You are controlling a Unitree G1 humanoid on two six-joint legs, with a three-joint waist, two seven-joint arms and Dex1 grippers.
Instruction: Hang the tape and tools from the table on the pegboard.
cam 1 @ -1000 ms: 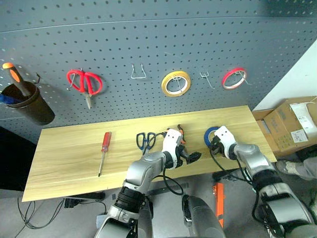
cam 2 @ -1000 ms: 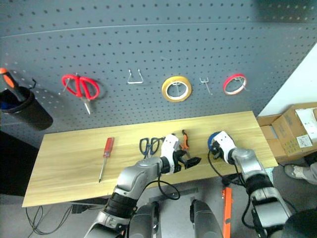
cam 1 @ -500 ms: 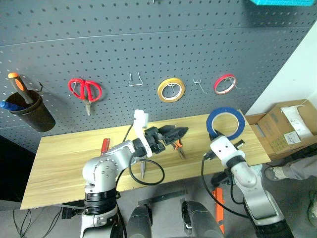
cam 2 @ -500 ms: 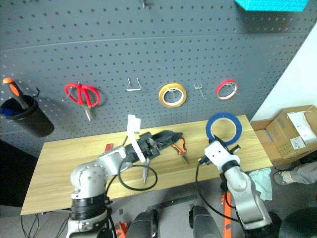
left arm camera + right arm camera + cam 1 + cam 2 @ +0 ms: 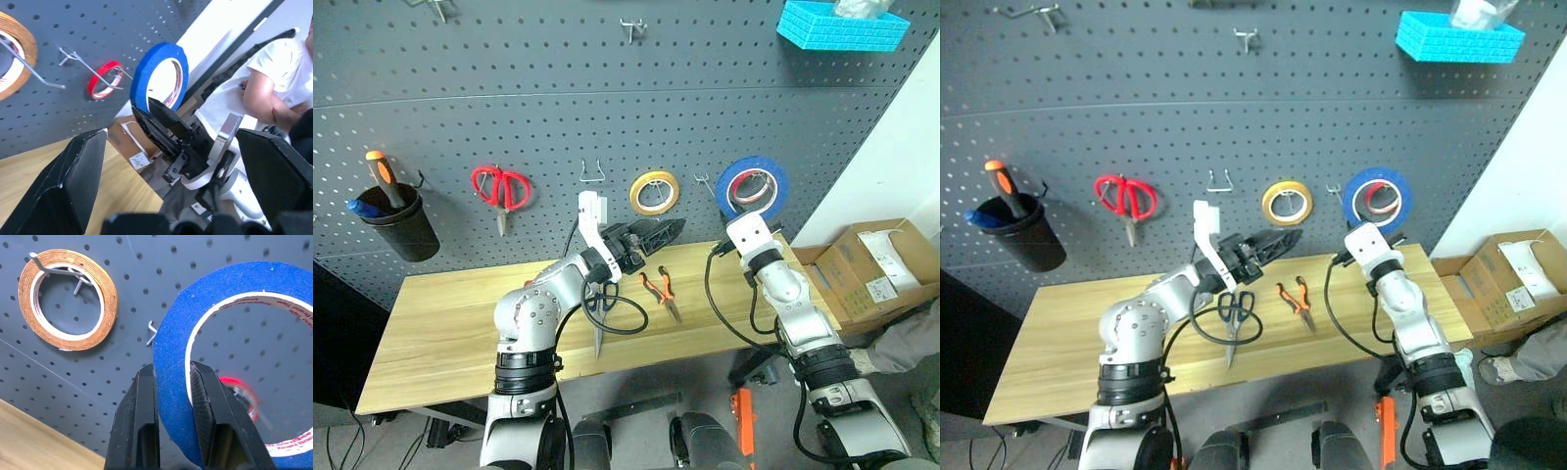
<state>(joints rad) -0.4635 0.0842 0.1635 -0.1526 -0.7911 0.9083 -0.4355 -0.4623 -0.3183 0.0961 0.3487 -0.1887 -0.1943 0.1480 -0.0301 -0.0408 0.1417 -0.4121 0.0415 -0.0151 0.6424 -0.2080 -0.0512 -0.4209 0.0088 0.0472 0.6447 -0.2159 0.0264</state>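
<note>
One pegboard (image 5: pixel 509 88) stands behind everything and one table (image 5: pixel 440 323) below it, and I am raising the blue tape (image 5: pixel 752 186) against the board with my right gripper (image 5: pixel 173 382), whose two fingers are pinched on the roll's band, one inside the ring and one outside. The roll hangs upright in front of the red roll (image 5: pixel 239 387), which shows through its hole, and just beside a bare hook (image 5: pixel 152 332) between the red roll and the yellow roll (image 5: pixel 653 191). To do this step well, I judge I should keep the ring's flat face parallel to the board, carry its open centre over that bare hook's tip, push in until the hook passes through, then lower before letting go; the risk is knocking the red roll off its own hook. My left gripper (image 5: pixel 651 233) is spread wide and holds nothing, hovering above the table. Counting: three tape rolls, two scissors, namely the dark-blue-handled scissors (image 5: pixel 1234 311) on the table and the red-handled scissors (image 5: pixel 501 188) already hung, and one pair of pliers (image 5: pixel 659 291) lying on the wood.
</note>
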